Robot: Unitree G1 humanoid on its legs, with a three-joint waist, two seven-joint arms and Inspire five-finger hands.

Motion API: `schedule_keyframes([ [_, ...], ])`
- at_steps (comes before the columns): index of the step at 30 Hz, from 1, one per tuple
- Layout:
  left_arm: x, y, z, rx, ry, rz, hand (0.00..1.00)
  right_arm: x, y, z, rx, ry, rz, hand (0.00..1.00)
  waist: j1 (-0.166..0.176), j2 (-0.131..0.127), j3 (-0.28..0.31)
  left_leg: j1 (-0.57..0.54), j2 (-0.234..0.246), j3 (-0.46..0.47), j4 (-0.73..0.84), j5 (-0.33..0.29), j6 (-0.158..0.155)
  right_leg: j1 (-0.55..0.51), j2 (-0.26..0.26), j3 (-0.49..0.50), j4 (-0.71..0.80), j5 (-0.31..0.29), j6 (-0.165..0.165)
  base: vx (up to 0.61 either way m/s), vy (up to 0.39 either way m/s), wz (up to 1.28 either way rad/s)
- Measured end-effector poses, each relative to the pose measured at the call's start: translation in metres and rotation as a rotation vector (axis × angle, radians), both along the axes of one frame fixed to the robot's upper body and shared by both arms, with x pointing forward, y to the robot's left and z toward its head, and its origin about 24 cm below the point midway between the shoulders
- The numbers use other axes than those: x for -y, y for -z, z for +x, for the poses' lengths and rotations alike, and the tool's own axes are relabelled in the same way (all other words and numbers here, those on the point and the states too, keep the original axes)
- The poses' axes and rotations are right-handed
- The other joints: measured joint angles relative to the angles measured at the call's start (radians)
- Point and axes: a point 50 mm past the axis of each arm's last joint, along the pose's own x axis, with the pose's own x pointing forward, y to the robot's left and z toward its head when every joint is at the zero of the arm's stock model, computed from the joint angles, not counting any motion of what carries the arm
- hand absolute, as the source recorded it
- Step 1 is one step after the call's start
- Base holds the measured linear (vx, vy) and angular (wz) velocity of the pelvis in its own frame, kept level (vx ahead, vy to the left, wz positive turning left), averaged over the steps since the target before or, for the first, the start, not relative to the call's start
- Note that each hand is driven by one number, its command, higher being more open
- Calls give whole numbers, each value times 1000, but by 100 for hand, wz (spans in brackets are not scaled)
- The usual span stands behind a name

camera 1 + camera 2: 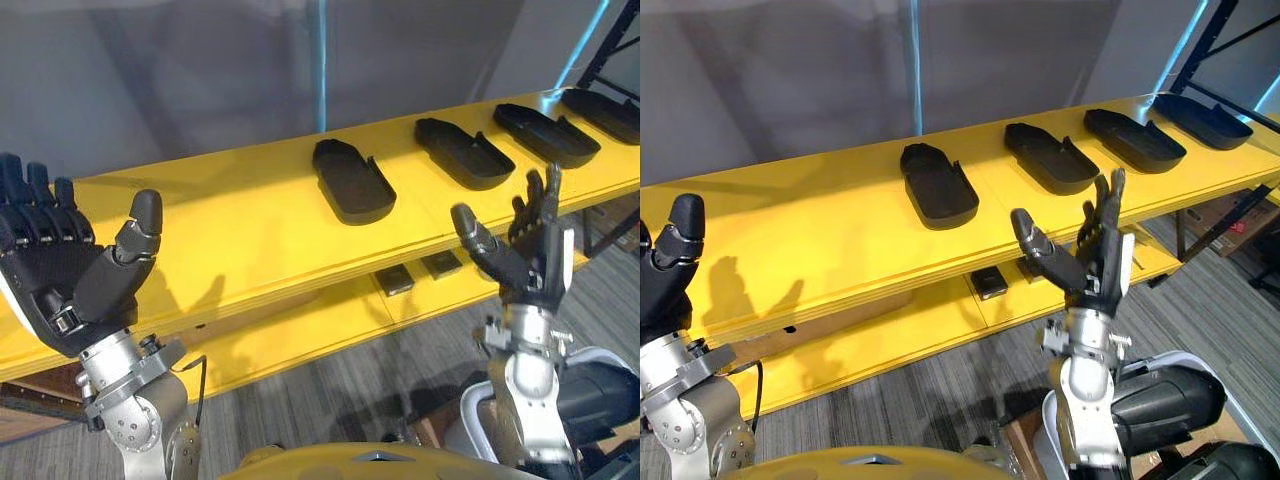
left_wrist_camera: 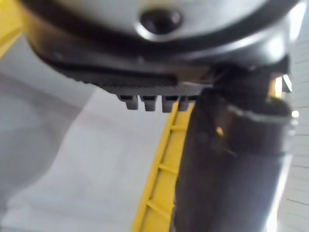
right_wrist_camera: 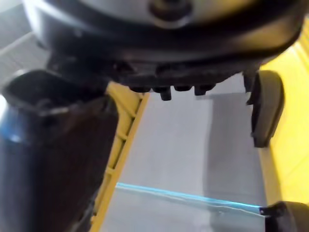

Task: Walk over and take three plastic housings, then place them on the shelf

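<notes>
Several black plastic housings lie in a row on the yellow shelf (image 1: pixel 230 215). The nearest housing (image 1: pixel 352 180) is at the middle, a second housing (image 1: pixel 463 152) to its right, a third housing (image 1: pixel 545 133) farther right, and another housing (image 1: pixel 605 112) at the far right end. My left hand (image 1: pixel 55 270) is raised at the left, upright, fingers straight and open, holding nothing. My right hand (image 1: pixel 525 250) is raised in front of the shelf edge below the second housing, fingers straight and spread, empty.
A lower yellow shelf board (image 1: pixel 330 320) carries two small dark blocks (image 1: pixel 395 281). A grey wall stands behind the shelf, with a dark rack frame (image 1: pixel 610 50) at the far right. Grey carpet (image 1: pixel 330 400) lies below. A cardboard box (image 1: pixel 1225 215) sits under the shelf's right end.
</notes>
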Motion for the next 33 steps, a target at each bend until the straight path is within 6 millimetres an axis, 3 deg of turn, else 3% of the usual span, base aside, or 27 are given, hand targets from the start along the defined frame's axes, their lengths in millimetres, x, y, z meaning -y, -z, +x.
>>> schedule_keyframes([
  [3, 2, -1, 1, 14, 51, 23, 100, 0, 4, 1, -45, 9, -2, 100, 16, 0, 0, -5, -2, -10, -15, 9, 0, -3, 1, -10, -5, 0, 0, 26, -2, 13],
  [8, 10, -1, 3, 49, 157, 33, 100, 1, 25, -10, -172, 53, -54, 100, 8, -1, 1, -3, -2, 27, -21, 7, -3, -29, 1, 29, 0, 0, 0, 12, 17, -19],
  [12, 21, 0, 7, 60, 260, 19, 100, 12, 45, -40, -274, 134, -15, 100, -47, -3, 3, 28, 7, 138, -7, -28, -10, -72, 11, 144, 16, 4, 3, 3, 31, -77],
  [18, 33, 7, 24, 33, 359, 0, 100, 43, 44, -87, -308, 287, -34, 100, -138, -3, 16, 45, 36, 315, 101, -124, -20, -138, 35, 329, 33, 21, 11, -14, 30, -94],
  [20, 38, 12, 33, 10, 363, -28, 100, 47, 42, -94, -288, 291, -18, 100, -157, -3, 26, 50, 52, 316, 154, -160, -20, -141, 50, 376, 29, 29, 13, -30, 5, -89],
  [21, 39, 12, 36, 2, 350, -40, 100, 47, 41, -93, -269, 275, -11, 100, -156, -4, 37, 44, 59, 257, 194, -183, -1, -142, 61, 410, 24, 36, 13, -13, -51, -114],
  [22, 39, 13, 36, -17, 312, -45, 100, 45, 36, -92, -230, 233, -1, 100, -149, 4, 47, 17, 62, 118, 258, -225, 40, -151, 80, 466, 21, 43, 4, -17, -52, -115],
  [24, 36, 13, 35, -41, 258, -52, 100, 42, 32, -87, -180, 175, 23, 100, -132, 23, 63, -16, 56, -44, 339, -273, 74, -166, 105, 525, 25, 44, -6, -47, 2, -106],
  [26, 26, 11, 30, -42, 184, -62, 100, 36, 24, -70, -118, 86, 57, 100, -94, 35, 81, -23, 39, -175, 383, -312, 91, -185, 124, 572, 31, 42, -11, -78, 92, -122],
  [28, 18, 2, 24, 2, 144, -46, 100, 26, 12, -49, -47, -1, 41, 100, -64, 66, 86, -45, 21, -264, 386, -372, 108, -232, 132, 578, 42, 43, -11, -122, 177, -79],
  [29, 19, -3, 23, 29, 156, -31, 100, 22, 9, -43, -33, -18, 44, 100, -59, 76, 89, -55, 12, -280, 384, -378, 96, -247, 127, 578, 60, 51, -3, -92, 157, -6],
  [31, 23, -8, 23, 71, 189, -13, 100, 12, 13, -40, -53, -43, 70, 100, -42, 56, 117, -56, -14, -301, 400, -372, 79, -281, 113, 574, 149, 53, 18, -66, 91, 21],
  [33, 25, -7, 21, 93, 189, -32, 100, 1, 21, -39, -89, -69, 111, 100, -24, 53, 123, -55, -23, -314, 421, -377, 61, -307, 113, 548, 220, 47, 20, -36, 77, 4],
])
